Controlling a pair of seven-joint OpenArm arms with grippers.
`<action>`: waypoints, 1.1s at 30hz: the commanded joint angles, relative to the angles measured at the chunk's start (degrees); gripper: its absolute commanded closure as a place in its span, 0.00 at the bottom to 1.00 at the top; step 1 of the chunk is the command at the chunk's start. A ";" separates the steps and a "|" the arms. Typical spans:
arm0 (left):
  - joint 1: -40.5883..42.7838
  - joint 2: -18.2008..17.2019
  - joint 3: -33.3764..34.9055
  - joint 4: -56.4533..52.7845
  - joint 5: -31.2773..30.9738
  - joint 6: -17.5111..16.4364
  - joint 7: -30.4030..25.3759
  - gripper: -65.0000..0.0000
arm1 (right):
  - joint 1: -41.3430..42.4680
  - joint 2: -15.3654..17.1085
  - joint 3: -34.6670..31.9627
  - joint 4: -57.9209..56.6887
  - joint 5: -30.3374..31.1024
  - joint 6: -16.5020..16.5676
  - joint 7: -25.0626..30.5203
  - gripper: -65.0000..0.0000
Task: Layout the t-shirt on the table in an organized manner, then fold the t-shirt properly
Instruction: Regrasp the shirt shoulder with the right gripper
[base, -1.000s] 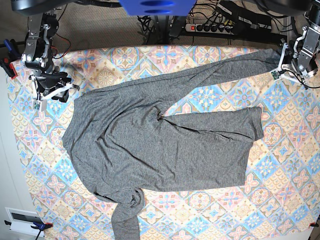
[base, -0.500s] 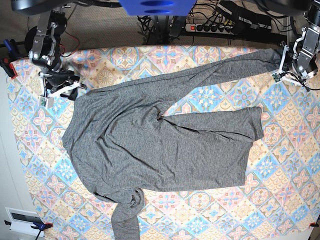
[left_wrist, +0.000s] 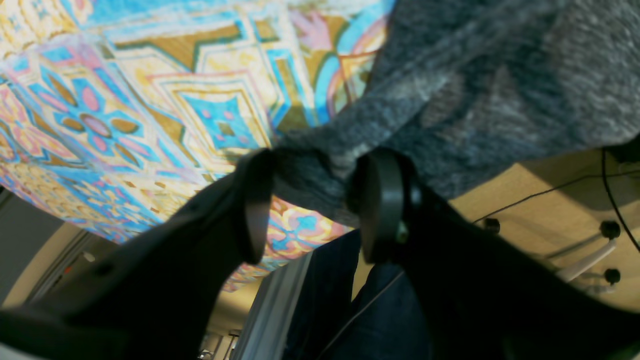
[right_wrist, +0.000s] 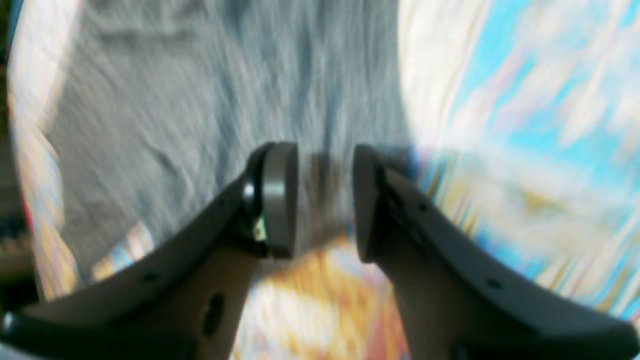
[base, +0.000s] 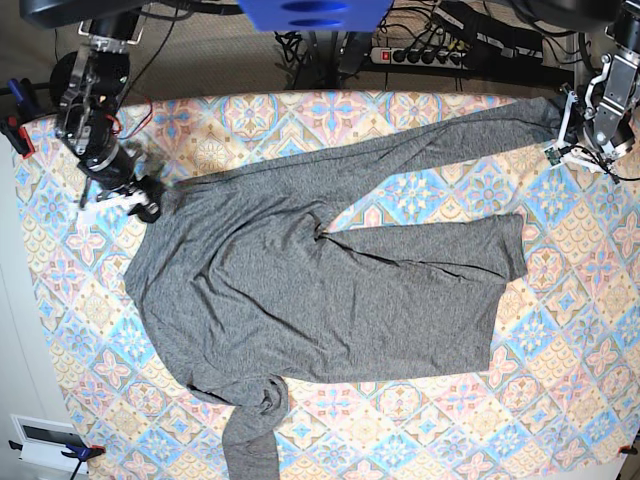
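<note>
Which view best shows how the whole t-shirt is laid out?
The base view: the t-shirt shows whole, one sleeve stretched toward the left gripper. The left wrist view shows only its cuff, the right wrist view blurred grey cloth.

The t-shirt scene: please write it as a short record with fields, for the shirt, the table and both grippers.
garment: t-shirt, dark grey, long sleeves, spread out but wrinkled
far sleeve: stretched to the table's far corner
near sleeve: bunched and twisted at the near edge
surface: table, covered by a tile-patterned cloth
left gripper: open, sleeve end lying between its jaws
right gripper: open, over the shirt's edge; view blurred
fold: not yet begun
</note>
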 joint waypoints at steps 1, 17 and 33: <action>0.86 -0.32 0.27 -0.09 -1.44 -0.97 -0.31 0.56 | 0.19 0.90 1.43 0.43 0.66 0.34 0.33 0.72; 0.86 -0.32 0.27 -0.09 -1.44 -0.97 -0.31 0.56 | -0.16 -4.20 5.83 0.08 1.98 0.34 -0.20 0.72; 0.86 -0.32 0.27 -0.09 -1.44 -0.97 -0.31 0.56 | -0.96 -5.25 5.48 -5.37 1.98 0.25 -0.11 0.72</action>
